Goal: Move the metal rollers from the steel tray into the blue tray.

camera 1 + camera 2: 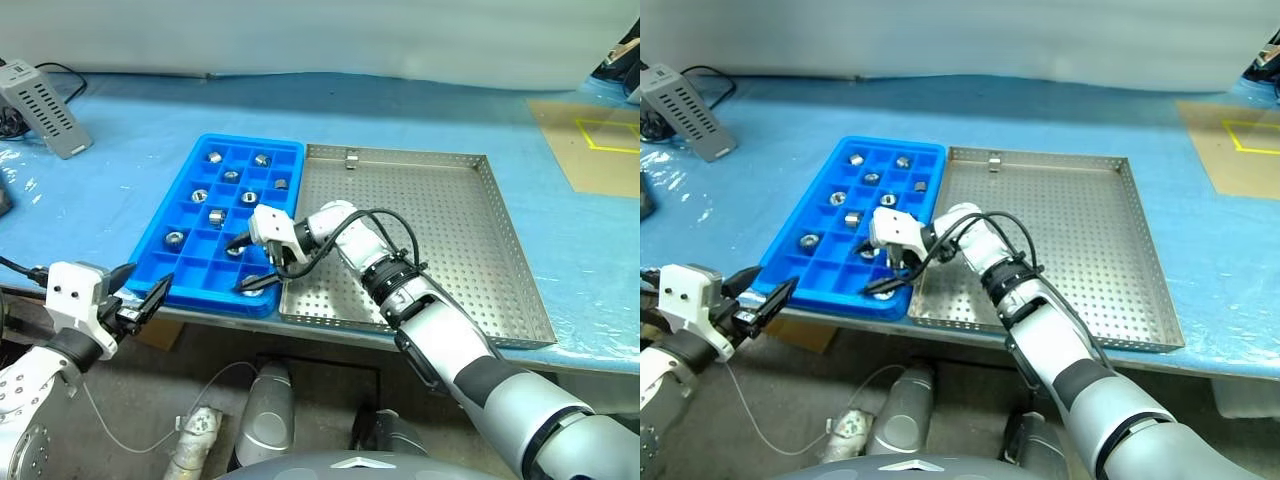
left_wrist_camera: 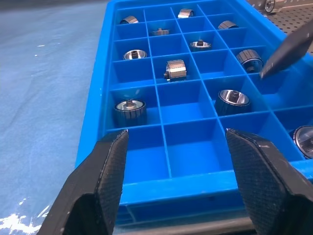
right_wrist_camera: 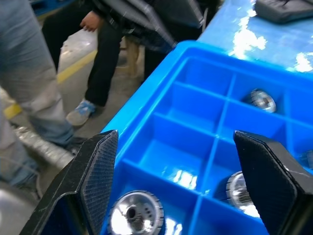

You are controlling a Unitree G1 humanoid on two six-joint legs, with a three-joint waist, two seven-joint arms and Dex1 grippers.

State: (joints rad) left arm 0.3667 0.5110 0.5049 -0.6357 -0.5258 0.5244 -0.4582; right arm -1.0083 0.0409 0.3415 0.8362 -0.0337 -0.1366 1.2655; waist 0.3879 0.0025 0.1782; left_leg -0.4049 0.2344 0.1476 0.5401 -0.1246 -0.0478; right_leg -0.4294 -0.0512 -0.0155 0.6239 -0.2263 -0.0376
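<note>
Left gripper (image 1: 140,300) waits spread and empty at lower left, off the blue tray's (image 1: 190,160) near corner. Right gripper (image 1: 255,262), centre frame, hangs spread and empty over the near compartments, a roller (image 3: 135,214) just beneath. Metal rollers (image 1: 215,217) sit in compartments; the steel tray (image 1: 450,220), right of it, nearest the right arm, holds one more at its far edge.

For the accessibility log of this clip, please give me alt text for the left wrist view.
The left gripper, its two black fingers spread apart and holding nothing, points at the near edge of the bright blue plastic compartment tray. Several small silvery metal rollers sit singly in its square compartments, the nearest ones empty.
</note>
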